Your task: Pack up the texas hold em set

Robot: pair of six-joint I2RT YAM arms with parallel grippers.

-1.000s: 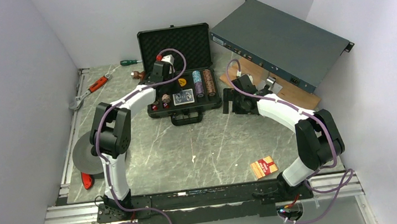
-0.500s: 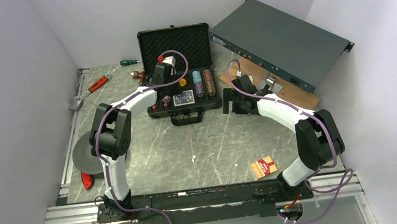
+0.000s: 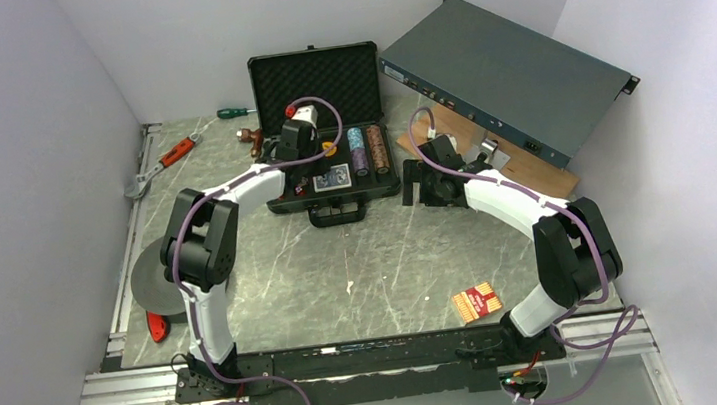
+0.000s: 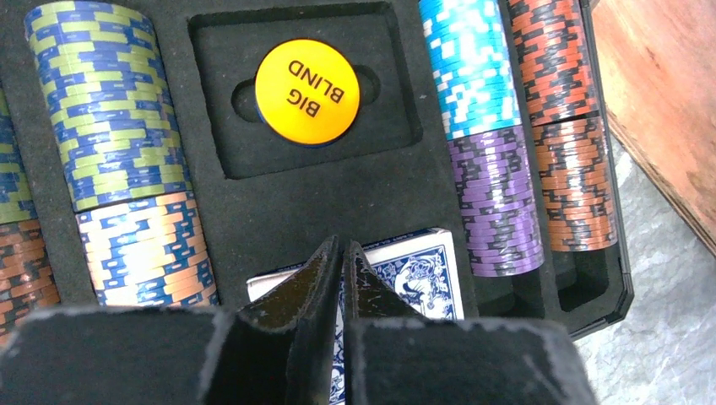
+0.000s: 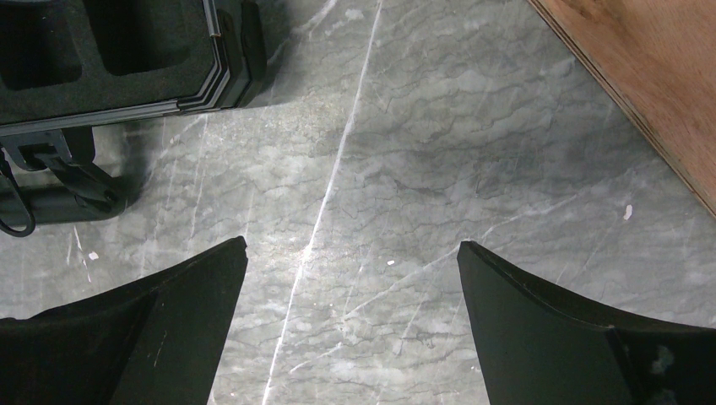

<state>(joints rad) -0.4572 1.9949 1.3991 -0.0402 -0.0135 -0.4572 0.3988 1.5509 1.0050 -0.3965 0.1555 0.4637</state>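
Poker case (image 3: 316, 76): stood open at the worktop's far edge, chip stacks (image 4: 481, 67) and blue card deck (image 4: 414, 266) seated in its foam. Crowded on the right by wooden board (image 5: 650, 76) and grey rack box (image 3: 507, 76). Left gripper (image 4: 340, 246) clenched empty over the deck; right gripper (image 5: 350, 253) spread wide over bare marble beside the case.

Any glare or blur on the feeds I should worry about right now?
Left wrist: BIG BLIND button lettering sharp, cyan chip stack slightly washed out, shut left fingers dark and soft at the bottom. Right wrist: mild sheen on the marble table, open right fingers nearly black. Top external: evenly lit, no glare.
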